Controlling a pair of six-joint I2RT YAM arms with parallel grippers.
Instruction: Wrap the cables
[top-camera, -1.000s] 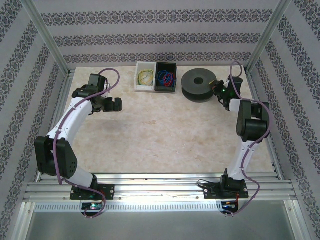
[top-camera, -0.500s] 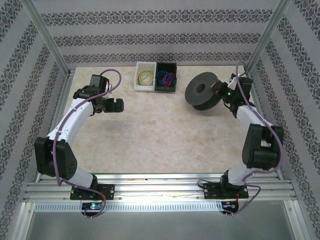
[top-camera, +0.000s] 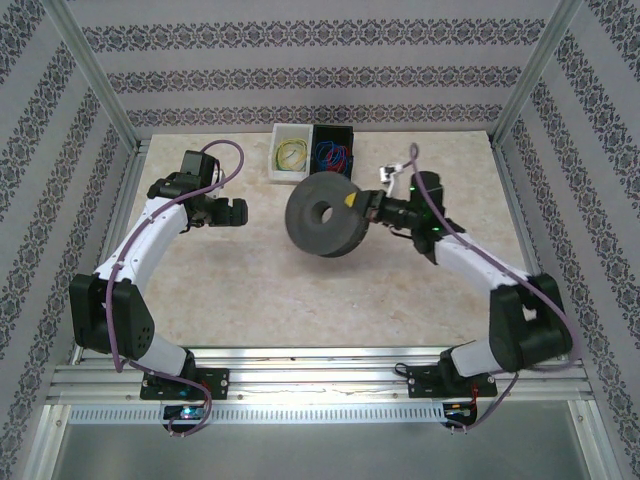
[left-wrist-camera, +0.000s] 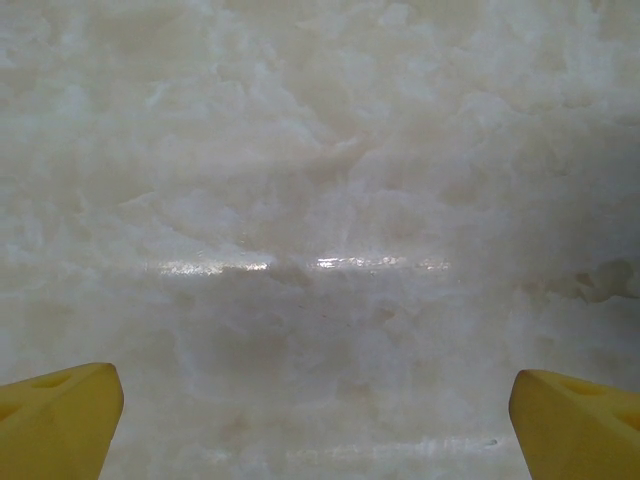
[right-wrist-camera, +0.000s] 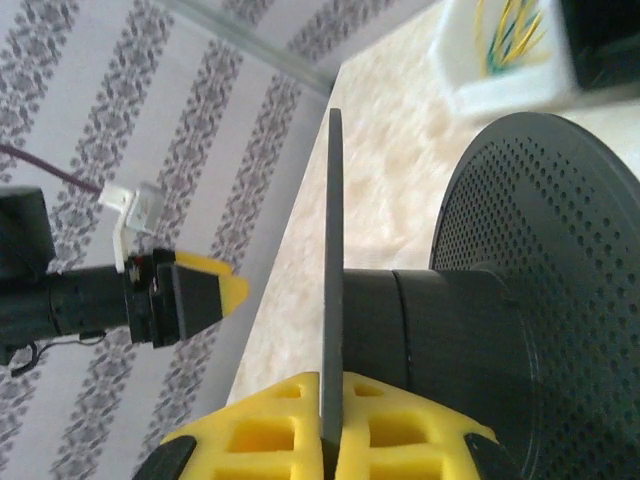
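Black spool (top-camera: 322, 215), flange clamped in the right end effector (top-camera: 362, 205), wants lowering level to the surface (top-camera: 250, 290) beneath; left end effector (top-camera: 232, 211) gapes.

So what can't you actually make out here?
- Left gripper, left wrist view: bottom edge cuts its fingers off, leaving yellow fingertips.
- Black spool, right wrist view: frame edges cut off its perforated flange.

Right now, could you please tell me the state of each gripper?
Left gripper: open, holding nothing.
Right gripper: closed on the flange of the black spool.
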